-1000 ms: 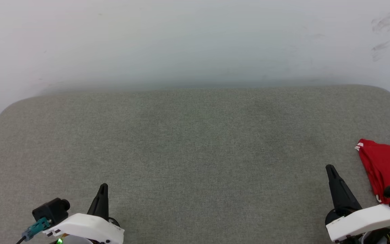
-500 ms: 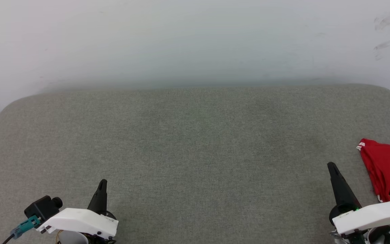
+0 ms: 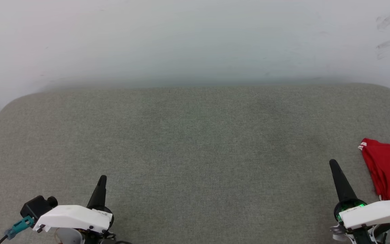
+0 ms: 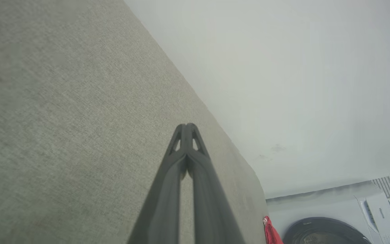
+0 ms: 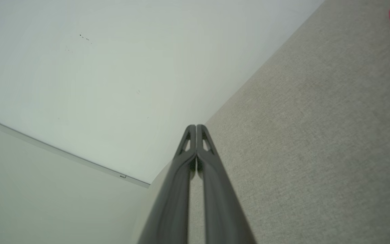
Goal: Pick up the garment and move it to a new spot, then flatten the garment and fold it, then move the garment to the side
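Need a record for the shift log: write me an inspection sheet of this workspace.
Surface: grey fabric pad, smooth.
Job's things: red garment lying at the pad's right side, partly out of frame.
Clutter: nothing seen.
Grippers: left gripper shut, holding nothing; right gripper shut, holding nothing, beside the garment.
Cables: teal-plugged cable at the left wrist.
Surroundings: white wall with scuff marks; a white appliance beyond the pad.

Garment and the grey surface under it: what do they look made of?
The garment: soft, matte red cloth, likely a light knit; it lies in limp folds, with striped white trim at one corner. The grey surface: matte woven upholstery, by its fine heathered weave; rounded corners hint at padding.
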You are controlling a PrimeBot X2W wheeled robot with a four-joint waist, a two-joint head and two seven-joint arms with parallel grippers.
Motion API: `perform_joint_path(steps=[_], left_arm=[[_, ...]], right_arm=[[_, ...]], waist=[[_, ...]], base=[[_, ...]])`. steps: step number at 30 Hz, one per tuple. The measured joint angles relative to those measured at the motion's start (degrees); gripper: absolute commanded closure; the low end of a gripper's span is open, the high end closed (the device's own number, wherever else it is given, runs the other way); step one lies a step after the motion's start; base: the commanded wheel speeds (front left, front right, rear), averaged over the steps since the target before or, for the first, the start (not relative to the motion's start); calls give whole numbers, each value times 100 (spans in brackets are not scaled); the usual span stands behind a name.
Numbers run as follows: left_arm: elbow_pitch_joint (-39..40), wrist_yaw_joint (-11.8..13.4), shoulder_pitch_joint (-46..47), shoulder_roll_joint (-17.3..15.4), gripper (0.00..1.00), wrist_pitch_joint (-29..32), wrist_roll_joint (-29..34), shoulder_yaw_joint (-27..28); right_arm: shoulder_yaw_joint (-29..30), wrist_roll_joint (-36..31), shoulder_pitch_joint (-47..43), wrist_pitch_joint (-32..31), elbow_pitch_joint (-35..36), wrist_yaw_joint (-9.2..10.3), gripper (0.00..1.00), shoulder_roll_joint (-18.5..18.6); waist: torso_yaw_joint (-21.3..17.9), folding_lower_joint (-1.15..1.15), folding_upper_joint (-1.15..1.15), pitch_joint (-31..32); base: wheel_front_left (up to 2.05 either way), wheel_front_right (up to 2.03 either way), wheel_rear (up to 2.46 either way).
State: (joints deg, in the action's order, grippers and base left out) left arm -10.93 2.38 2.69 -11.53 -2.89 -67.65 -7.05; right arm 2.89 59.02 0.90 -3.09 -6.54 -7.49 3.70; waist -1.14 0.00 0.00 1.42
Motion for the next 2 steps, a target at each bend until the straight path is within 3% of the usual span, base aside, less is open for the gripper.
perform_joint_path(steps=[2], left_arm=[[-10, -46, 8, 35, 100, 26, -97, 43]], right_arm=[[7, 130, 2, -5, -30, 0, 100, 1]], waist=[[3, 0, 0, -4]], base=[[0, 0, 0]])
